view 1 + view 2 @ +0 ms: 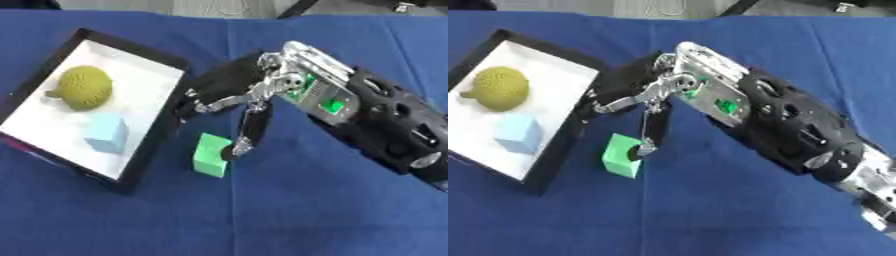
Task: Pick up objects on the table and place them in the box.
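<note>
A green block [210, 156] lies on the blue cloth just outside the right wall of the black box [131, 46]. Inside, on the box's white floor, sit a yellow-green knobbly ball [83, 87] and a light blue cube [107, 132]. My right hand [229, 82] reaches in from the right and hangs over the block. One long digit [249, 125] points down, its tip touching the block's upper right edge. The other fingers [214, 105] stretch left toward the box wall and are not wrapped round the block. My left hand is out of sight.
The blue cloth [262, 215] covers the whole table. My right forearm [798, 125] crosses the right half of the view diagonally. A grey floor strip shows along the far edge.
</note>
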You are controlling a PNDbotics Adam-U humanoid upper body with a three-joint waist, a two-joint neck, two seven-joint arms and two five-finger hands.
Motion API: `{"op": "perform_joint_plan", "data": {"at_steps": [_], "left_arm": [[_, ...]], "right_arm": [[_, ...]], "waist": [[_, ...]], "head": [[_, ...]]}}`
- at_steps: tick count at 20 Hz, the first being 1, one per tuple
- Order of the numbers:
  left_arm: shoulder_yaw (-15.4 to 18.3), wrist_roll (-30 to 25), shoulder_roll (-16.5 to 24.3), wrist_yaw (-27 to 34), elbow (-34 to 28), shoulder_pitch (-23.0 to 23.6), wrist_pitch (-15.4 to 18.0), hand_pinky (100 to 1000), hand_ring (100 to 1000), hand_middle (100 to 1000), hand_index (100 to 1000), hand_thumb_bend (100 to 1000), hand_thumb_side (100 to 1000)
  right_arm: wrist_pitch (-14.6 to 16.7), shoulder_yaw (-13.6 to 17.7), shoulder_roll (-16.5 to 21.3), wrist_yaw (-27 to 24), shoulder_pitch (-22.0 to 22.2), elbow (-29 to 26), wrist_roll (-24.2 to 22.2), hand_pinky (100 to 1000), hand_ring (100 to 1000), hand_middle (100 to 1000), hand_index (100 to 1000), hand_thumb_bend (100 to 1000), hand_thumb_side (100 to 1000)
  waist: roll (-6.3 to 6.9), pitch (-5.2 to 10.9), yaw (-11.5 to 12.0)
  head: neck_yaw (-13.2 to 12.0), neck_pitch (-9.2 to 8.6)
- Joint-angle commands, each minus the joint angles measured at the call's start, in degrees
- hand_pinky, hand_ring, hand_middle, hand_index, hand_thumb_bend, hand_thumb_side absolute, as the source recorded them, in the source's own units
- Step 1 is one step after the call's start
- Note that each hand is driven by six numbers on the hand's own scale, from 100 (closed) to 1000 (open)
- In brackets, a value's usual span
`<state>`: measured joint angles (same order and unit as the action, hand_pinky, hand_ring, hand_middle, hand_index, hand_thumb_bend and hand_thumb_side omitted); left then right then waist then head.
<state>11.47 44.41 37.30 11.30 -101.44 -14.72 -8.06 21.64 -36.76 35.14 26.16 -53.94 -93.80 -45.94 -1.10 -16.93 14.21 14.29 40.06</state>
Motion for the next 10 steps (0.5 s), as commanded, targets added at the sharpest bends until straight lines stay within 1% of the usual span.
{"op": "perform_joint_plan", "data": {"at_steps": [1, 3, 6, 10], "left_arm": [[0.4, 0.0, 1.6, 0.1, -0.5, -0.5, 0.0, 695, 789, 847, 860, 547, 589], [0.4, 0.0, 1.6, 0.2, -0.5, -0.5, 0.0, 695, 789, 847, 859, 548, 585], [0.5, 0.1, 1.5, 0.2, -0.5, -0.5, 0.1, 695, 789, 847, 858, 547, 586], [0.3, 0.0, 1.4, 0.3, -0.5, -0.5, 0.1, 696, 789, 847, 858, 546, 587]], "right_arm": [[6.8, -0.1, 1.7, 1.1, -1.1, -0.8, -6.0, 930, 909, 837, 867, 394, 100], [8.3, -1.0, 1.9, 2.2, -0.8, 0.0, -6.0, 936, 915, 845, 871, 398, 100], [10.3, -1.5, 1.9, 3.3, -0.5, 1.2, -6.0, 936, 916, 847, 871, 407, 100], [11.5, -1.5, 1.9, 4.2, -0.3, 2.0, -6.0, 936, 916, 848, 871, 410, 100]], "waist": [[0.29, 0.04, 0.0], [0.33, -0.05, 0.0], [0.37, -0.12, -0.1], [0.48, -0.22, -0.3]], "head": [[0.3, -0.85], [0.4, -0.87], [0.4, -0.85], [0.3, -1.08]]}}
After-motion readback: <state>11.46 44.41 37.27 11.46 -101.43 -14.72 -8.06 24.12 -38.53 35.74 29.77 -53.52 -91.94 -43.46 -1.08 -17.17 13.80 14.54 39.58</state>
